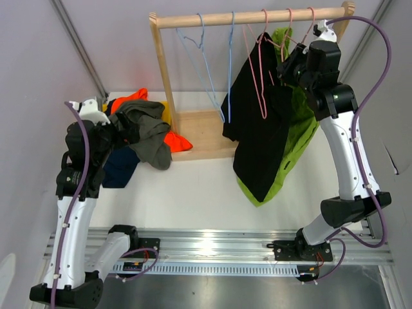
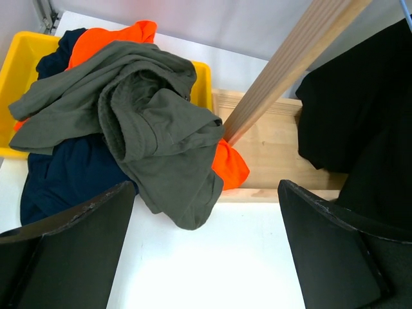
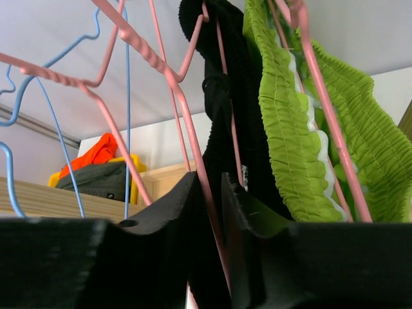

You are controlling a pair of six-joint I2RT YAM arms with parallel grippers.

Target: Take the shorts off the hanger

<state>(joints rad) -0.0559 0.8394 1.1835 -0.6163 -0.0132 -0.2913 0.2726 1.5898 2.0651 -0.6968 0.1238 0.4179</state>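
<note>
Black fabric shorts [image 1: 257, 129] hang under the wooden rail [image 1: 251, 17], waistband up, legs down, so long axis is vertical. Lime green ruffled-waist shorts [image 3: 290, 129] hang just behind. Right gripper [image 3: 209, 187] is pinched on a pink wire hanger [image 3: 168, 80] beside them, prob. to steady it for stripping. Left gripper [image 2: 206, 193], jaws wide apart, hovers over olive-grey shorts [image 2: 148, 109], heaped w/ orange shorts [image 2: 103, 35] and navy shorts [image 2: 64, 180] in a yellow bin [image 2: 26, 58].

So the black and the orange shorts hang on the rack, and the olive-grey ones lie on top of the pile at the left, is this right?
Not fully. Beside the black shorts on the rack hang the lime green shorts, not the orange; the top external view shows it. The orange shorts lie at the left, under the olive-grey ones.
</note>
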